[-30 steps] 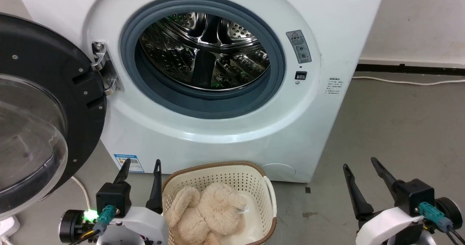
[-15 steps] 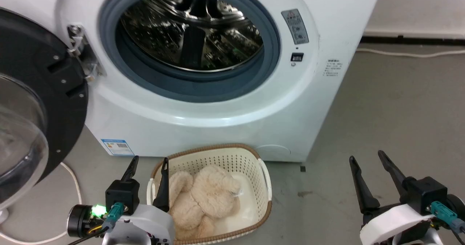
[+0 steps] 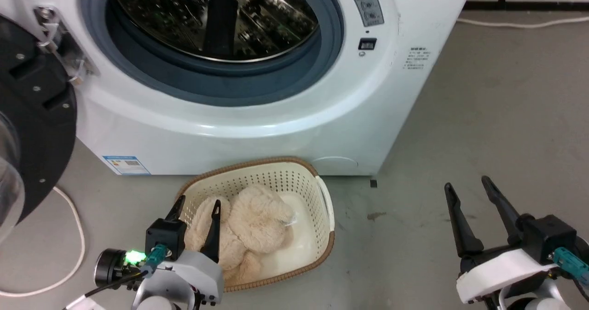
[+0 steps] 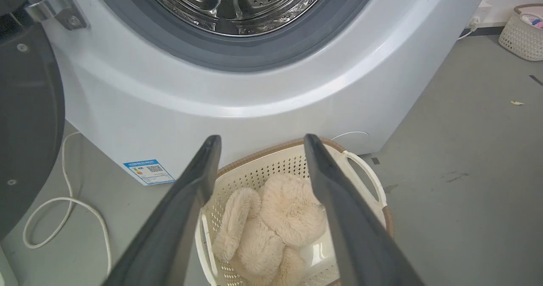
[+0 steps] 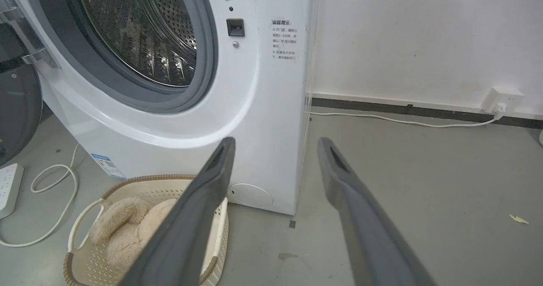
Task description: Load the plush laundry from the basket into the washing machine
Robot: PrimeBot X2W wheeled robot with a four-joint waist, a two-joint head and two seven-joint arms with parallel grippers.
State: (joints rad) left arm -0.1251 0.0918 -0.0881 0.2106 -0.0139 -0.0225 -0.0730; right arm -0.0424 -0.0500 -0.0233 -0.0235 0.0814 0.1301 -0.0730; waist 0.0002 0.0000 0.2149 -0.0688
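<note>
The fluffy beige plush laundry (image 3: 248, 227) lies in the cream perforated basket (image 3: 257, 174) on the floor, right in front of the white washing machine (image 3: 276, 117). The black-rimmed door (image 3: 32, 117) is swung open to the left, baring the steel drum (image 3: 216, 20). My left gripper (image 3: 197, 200) is open above the basket's left side, one finger over the plush. The left wrist view looks between the open left gripper (image 4: 261, 137) down onto the plush (image 4: 275, 209) and basket (image 4: 263, 167). My right gripper (image 3: 465, 182) is open over bare floor, well to the right.
A white cable (image 3: 73, 236) loops on the floor left of the basket, near a power strip (image 5: 8, 188). Another cable runs along the wall to a socket (image 5: 502, 99). A second woven basket (image 4: 524, 31) stands far off to the right. Grey floor spreads right of the washer.
The head camera has tipped downward, sliding the washer up the picture. My left gripper has shifted right, from beside the basket to over its left edge. The right gripper stays open.
</note>
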